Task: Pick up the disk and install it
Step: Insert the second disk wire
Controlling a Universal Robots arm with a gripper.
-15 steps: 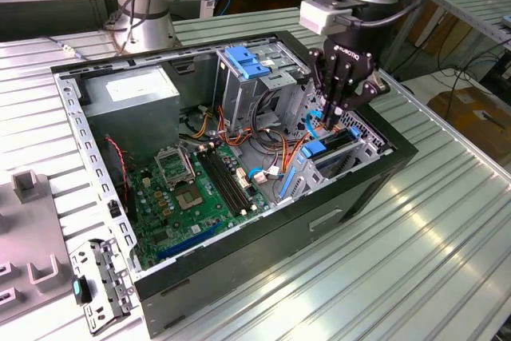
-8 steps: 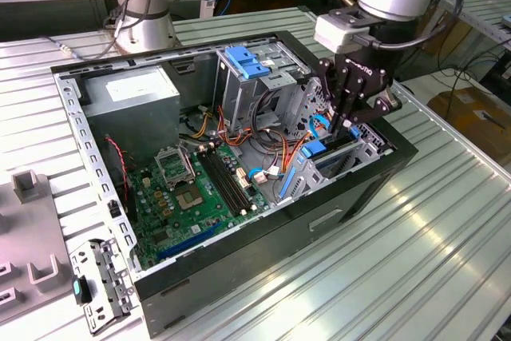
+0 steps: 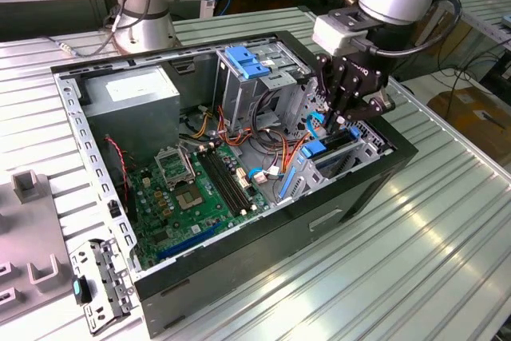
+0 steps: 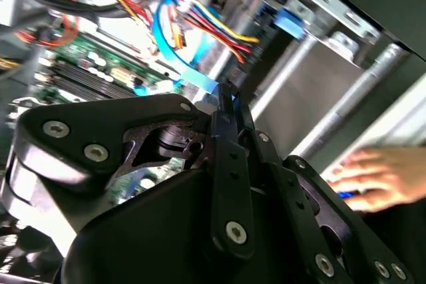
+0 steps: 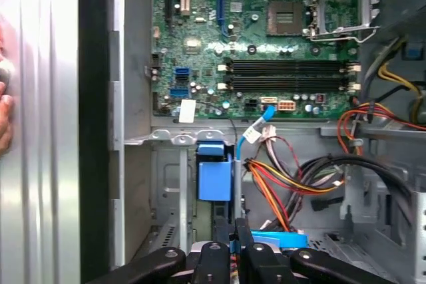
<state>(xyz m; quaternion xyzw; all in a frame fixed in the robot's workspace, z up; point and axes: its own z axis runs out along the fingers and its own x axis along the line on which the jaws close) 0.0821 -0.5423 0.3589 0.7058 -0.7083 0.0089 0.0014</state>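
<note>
The disk [image 3: 315, 150], grey with a blue carrier handle, sits in the drive bay at the exterior view's right end of the open computer case [image 3: 263, 241]. In the first wrist view its blue handle [image 5: 214, 172] lies just ahead of my fingertips. My gripper [image 3: 342, 121] hangs over that bay and is shut [image 5: 231, 239]. A thin sliver of blue shows between the fingertips [image 4: 226, 101], and I cannot tell what it belongs to. A light-blue flat cable [image 5: 238, 139] runs down to the fingers [image 5: 214, 247].
A tall silver cage with a blue latch [image 3: 243, 61] stands behind the bay. Red, yellow and orange wires [image 5: 286, 184] crowd beside it. The green motherboard [image 3: 192, 197] and a grey labelled box [image 3: 132, 93] fill the case. A person's hand [image 4: 379, 177] rests outside the case wall.
</note>
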